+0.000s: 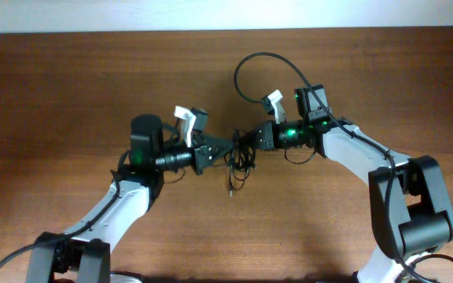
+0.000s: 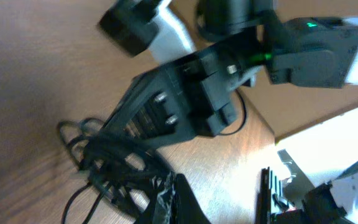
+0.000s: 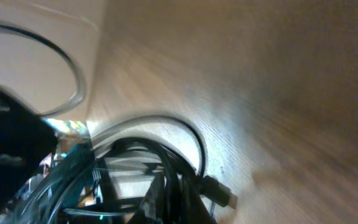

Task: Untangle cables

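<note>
The cables (image 1: 238, 157) are thin black cords knotted into one small bundle held above the wooden table, between my two grippers. One plug end trails toward the front (image 1: 230, 186). My right gripper (image 1: 248, 144) reaches in from the right and is shut on the bundle. In the right wrist view its fingers (image 3: 166, 202) are wrapped by cords (image 3: 135, 155), with a plug (image 3: 219, 193) beside them. My left gripper (image 1: 220, 151) is shut. In the left wrist view its jaws (image 2: 224, 199) show no gap between them, and the bundle (image 2: 104, 162) lies against the outside of one finger.
A thicker black cable loop (image 1: 246, 67) rises behind the right wrist. The brown wooden table (image 1: 69, 79) stretches left and right. Its far edge meets a pale wall (image 1: 211, 12). Both arm bases stand at the front edge.
</note>
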Motion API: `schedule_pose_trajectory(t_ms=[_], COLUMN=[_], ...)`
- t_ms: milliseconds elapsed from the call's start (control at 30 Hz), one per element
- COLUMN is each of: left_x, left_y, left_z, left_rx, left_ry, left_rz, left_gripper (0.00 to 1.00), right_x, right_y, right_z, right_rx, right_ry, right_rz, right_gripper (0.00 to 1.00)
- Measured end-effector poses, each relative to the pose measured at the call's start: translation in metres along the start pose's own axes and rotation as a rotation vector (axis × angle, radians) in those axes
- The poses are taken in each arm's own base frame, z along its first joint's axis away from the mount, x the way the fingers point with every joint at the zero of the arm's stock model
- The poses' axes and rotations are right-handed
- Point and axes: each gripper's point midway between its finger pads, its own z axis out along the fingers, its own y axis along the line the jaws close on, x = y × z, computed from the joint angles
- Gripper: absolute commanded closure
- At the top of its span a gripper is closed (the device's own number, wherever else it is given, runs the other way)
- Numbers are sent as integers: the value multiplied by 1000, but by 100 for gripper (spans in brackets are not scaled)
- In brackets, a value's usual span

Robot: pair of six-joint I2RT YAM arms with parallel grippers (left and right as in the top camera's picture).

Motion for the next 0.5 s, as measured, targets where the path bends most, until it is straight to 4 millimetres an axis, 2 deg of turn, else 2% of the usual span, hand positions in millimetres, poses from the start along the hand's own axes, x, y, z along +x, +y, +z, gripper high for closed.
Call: schedule_pose_trajectory(t_ms=[33, 100, 133, 167, 200, 233, 267, 300, 333, 367, 400, 433, 467, 500], left_x=[-15, -23, -23, -20, -13, 0, 16, 36, 45, 64, 66, 70, 71, 72], left_y=[-9, 8, 24, 42, 59, 79, 100, 114, 118, 124, 125, 122, 117, 112], left_z=[3, 3, 1, -2, -7, -15, -31, -44, -50, -61, -63, -61, -56, -52], left_rx=[25, -70, -153, -249, -342, -465, -615, -738, -785, -868, -881, -867, -828, -792], left_ry=[-47, -96, -122, -148, -154, -151, -139, -106, -88, -45, -42, -22, -8, 6], left_rz=[40, -80, -178, -275, -352, -432, -506, -571, -588, -639, -641, -656, -666, -676], left_gripper=[100, 100, 100, 75, 26, 18, 1, 1, 1, 1, 1, 1, 1, 9], right_x=[9, 17, 22, 27, 33, 38, 41, 39, 38, 34, 32, 27, 23, 10], right_y=[0, -4, -7, -10, -16, -27, -39, -41, -41, -40, -40, -36, -31, -12], right_z=[1, 6, 11, 17, 19, 17, 16, 16, 16, 17, 17, 19, 21, 26], right_rx=[8, 55, 96, 144, 193, 258, 301, 305, 305, 299, 297, 275, 242, 130], right_ry=[33, 59, 74, 89, 106, 114, 117, 113, 108, 94, 89, 71, 59, 22], right_rz=[34, 47, 36, 24, 26, 36, 42, 37, 31, 13, 6, -15, -35, -115], right_gripper=[96, 96, 96, 96, 96, 96, 95, 93, 89, 88, 89, 96, 96, 96])
